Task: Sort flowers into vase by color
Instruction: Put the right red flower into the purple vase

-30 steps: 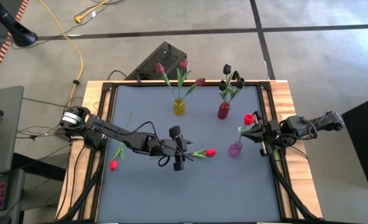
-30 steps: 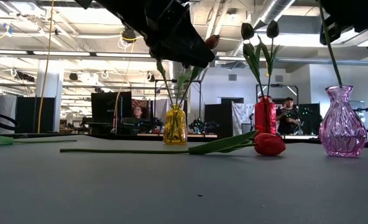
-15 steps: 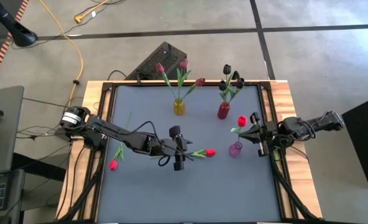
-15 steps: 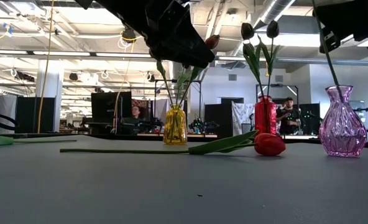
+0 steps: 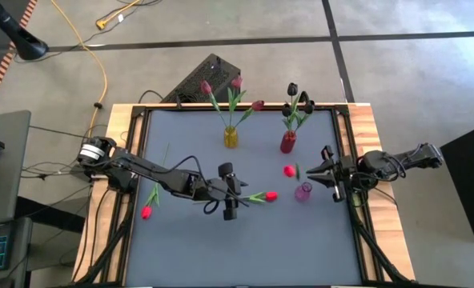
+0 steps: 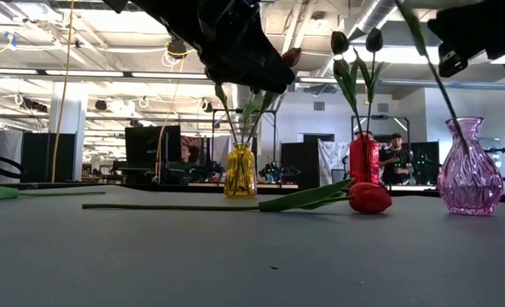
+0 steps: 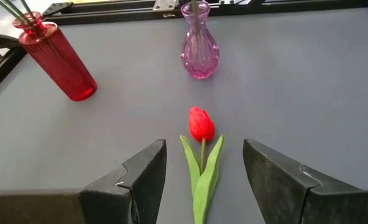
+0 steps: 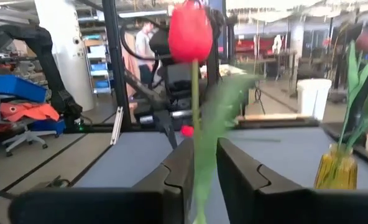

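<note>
High view: grey table (image 5: 189,248) with wood rim, concrete floor, yellow cable at 11 o'clock. Left gripper (image 5: 229,192) mid-table, fingers apart over lying red tulip (image 5: 263,196). Right gripper (image 5: 323,170) at 3 o'clock, fingers slightly parted just clear of red tulip in purple vase (image 5: 303,191). Yellow vase (image 5: 231,137), red vase (image 5: 288,142) at 12 o'clock. Stray tulip (image 5: 147,210) at 9.

Robotics lab: monitors (image 6: 153,147), ceiling ducts (image 6: 368,15), robot rigs.
</note>
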